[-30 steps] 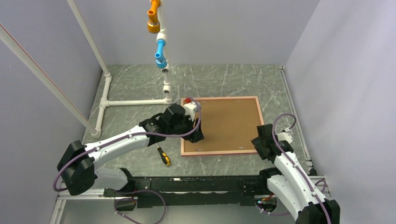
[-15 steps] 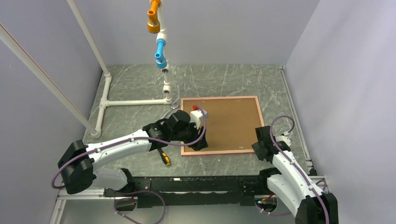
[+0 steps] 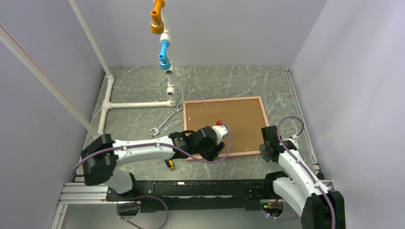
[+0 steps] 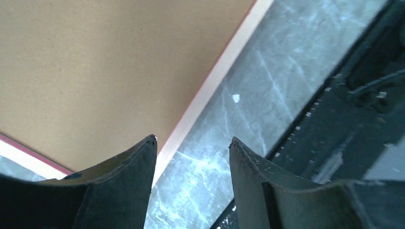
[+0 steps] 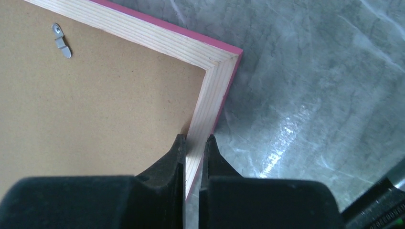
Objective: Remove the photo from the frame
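Observation:
The frame (image 3: 239,119) lies face down on the table with its brown backing board up and a pink-red border round it. The photo is hidden under the board. My left gripper (image 3: 213,154) hangs open over the frame's near edge. In the left wrist view (image 4: 192,139) the border (image 4: 224,62) runs just past the left fingertip, and nothing is between the jaws. My right gripper (image 3: 264,151) is at the frame's near right corner. In the right wrist view (image 5: 195,137) its jaws are closed on the wooden border strip (image 5: 210,95).
A screwdriver (image 3: 169,164) lies left of the frame's near left corner and a wrench (image 3: 165,123) further back. A white pipe structure (image 3: 138,104) with blue and orange fittings (image 3: 164,50) stands at the back left. A black rail (image 4: 363,95) runs along the table's near edge. A metal clip (image 5: 61,40) sits on the board.
My left gripper has swung from the frame's left side to its near edge, uncovering the wrench. The frame has shifted slightly. My right gripper has stayed at the near right corner.

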`<act>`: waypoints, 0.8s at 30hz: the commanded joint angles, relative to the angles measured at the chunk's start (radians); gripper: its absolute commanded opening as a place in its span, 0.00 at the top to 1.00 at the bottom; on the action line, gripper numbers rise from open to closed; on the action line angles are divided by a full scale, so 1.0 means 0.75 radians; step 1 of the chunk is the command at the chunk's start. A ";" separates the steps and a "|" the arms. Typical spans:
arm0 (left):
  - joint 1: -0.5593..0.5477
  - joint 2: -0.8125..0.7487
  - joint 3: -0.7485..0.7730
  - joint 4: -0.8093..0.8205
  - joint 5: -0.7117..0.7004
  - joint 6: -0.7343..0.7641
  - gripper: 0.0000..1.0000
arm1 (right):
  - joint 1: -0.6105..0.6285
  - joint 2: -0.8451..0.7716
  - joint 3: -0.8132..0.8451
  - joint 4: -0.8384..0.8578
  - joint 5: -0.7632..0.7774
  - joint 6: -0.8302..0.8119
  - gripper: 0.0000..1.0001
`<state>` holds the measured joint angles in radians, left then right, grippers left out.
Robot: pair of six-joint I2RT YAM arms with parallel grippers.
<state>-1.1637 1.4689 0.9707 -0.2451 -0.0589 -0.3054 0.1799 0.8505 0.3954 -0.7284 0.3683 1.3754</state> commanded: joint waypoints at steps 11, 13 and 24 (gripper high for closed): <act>-0.396 0.448 0.379 -0.281 -0.985 0.192 0.15 | 0.010 -0.006 0.333 -0.274 -0.123 -0.077 1.00; -0.433 0.518 0.416 -0.305 -1.111 0.227 0.14 | 0.009 -0.004 0.347 -0.291 -0.127 -0.073 1.00; -0.476 0.768 0.450 -0.162 -1.474 0.455 0.14 | 0.010 -0.028 0.377 -0.329 -0.162 -0.057 1.00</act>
<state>-1.5200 2.0502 1.3109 -0.4591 -1.0203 -0.0738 0.1780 0.8635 0.6128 -0.9867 0.3222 1.3724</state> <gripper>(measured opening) 0.868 0.085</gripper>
